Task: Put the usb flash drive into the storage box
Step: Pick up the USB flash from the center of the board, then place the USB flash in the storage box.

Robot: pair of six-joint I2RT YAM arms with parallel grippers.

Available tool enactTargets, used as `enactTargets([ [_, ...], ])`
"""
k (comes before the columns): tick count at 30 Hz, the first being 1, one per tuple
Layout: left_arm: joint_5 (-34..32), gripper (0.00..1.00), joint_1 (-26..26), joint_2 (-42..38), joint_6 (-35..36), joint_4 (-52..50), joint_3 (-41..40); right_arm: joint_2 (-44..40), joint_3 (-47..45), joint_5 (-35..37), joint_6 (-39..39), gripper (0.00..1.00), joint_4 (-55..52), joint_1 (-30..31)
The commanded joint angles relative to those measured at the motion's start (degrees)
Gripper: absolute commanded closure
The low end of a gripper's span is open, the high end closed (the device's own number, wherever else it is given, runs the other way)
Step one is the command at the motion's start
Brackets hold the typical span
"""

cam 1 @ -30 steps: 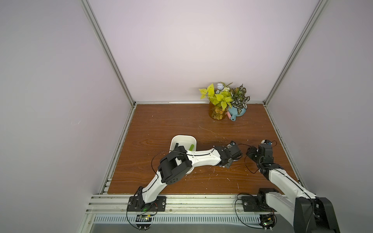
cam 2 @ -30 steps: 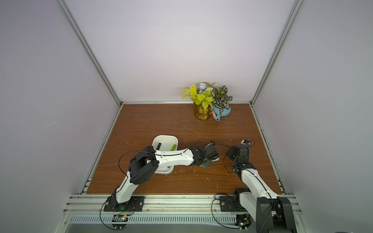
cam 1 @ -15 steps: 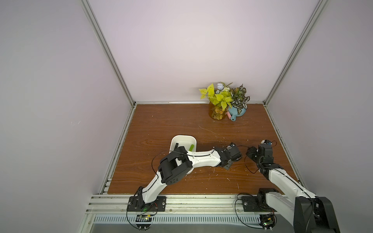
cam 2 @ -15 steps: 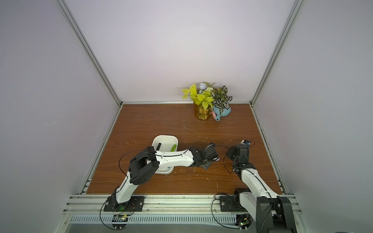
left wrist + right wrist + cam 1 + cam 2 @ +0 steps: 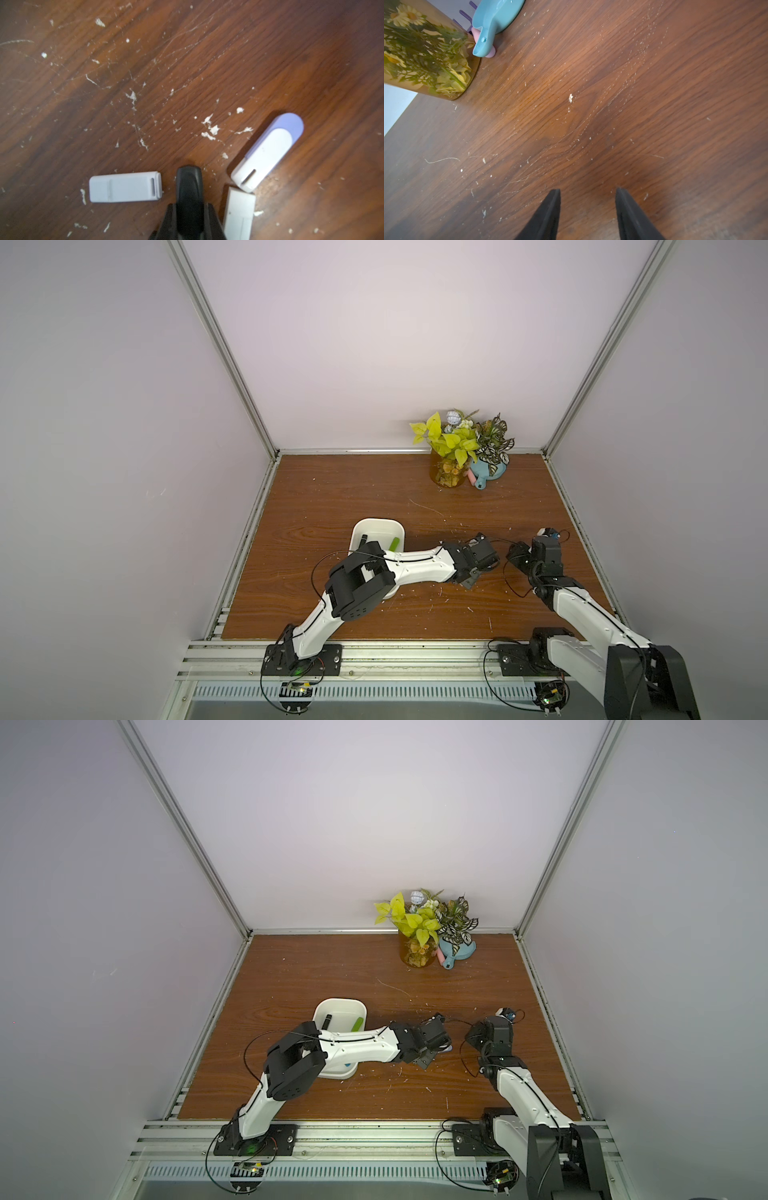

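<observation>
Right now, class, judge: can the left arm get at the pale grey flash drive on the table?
Not right now. The left gripper sits right beside the pale grey flash drive, which lies flat and uncovered on the table. Its jaws are shut on a black flash drive, which must be put down first.

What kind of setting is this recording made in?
Probably a lab robot cell: plain panel walls in aluminium framing enclose a wooden tabletop; the left arm and right arm are bolted to a front rail.

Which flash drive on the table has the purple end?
The round-ended white flash drive; the grey drive and the other white drive are plain and square-ended.
</observation>
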Motion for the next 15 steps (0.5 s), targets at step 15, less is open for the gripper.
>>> enactTargets([
  [15, -11.7, 0.82, 16.3, -44.7, -6.9, -4.0, -38.4, 1.0, 0.0, -2.0, -0.9, 0.5, 2.2, -0.4],
])
